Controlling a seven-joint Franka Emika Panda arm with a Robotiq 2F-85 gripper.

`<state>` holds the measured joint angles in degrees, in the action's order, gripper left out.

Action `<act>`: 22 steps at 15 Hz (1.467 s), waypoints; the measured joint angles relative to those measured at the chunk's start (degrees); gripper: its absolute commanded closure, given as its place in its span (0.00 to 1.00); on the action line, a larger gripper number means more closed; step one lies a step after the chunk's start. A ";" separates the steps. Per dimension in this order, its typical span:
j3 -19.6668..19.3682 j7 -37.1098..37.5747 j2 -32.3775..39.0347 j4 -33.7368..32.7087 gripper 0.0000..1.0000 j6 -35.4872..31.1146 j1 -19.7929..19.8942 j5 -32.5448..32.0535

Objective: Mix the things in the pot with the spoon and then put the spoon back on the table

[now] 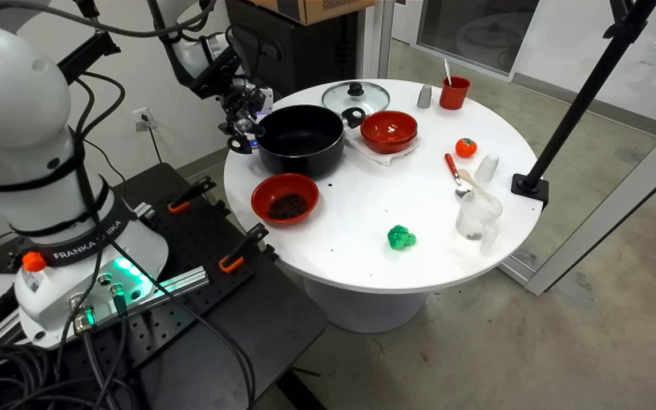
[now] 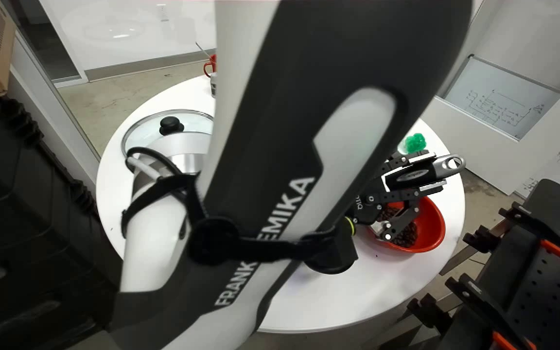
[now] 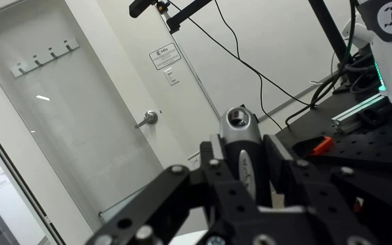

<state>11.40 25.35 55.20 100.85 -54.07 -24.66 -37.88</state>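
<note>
Gripping the spoon (image 3: 247, 166) by its handle, my tool (image 2: 430, 171) holds it near the pot (image 1: 299, 164) at the counter's (image 1: 356, 222) edge. The spoon should be light and stiff, best clamped mid-handle.

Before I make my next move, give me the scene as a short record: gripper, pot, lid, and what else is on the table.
Gripper: closed on black-handled utensil
Utensil's working end: can't be made out
Pot: uncovered on the table; contents too dark to tell
Glass lid: on the table, near the pot
Red bowl beside pot: holds dark brown pieces
Elsewhere on table: tomato, green broccoli, red-handled spoon
</note>
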 measured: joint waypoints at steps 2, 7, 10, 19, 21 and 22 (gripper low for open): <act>0.01 0.00 0.24 -1.85 0.92 0.00 -0.86 0.00; -0.55 0.00 0.35 -5.38 0.92 -0.11 -1.18 0.14; -1.63 0.67 0.27 -6.17 0.92 -1.04 -0.69 0.34; -5.35 13.39 -0.10 -5.69 0.92 -2.09 -0.39 0.65; -5.92 19.07 -0.51 -4.99 0.92 -1.41 -0.75 0.64; -6.22 21.65 -0.71 -4.62 0.92 -0.44 -1.07 0.62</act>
<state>5.18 47.00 54.49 96.22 -54.51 -25.73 -37.26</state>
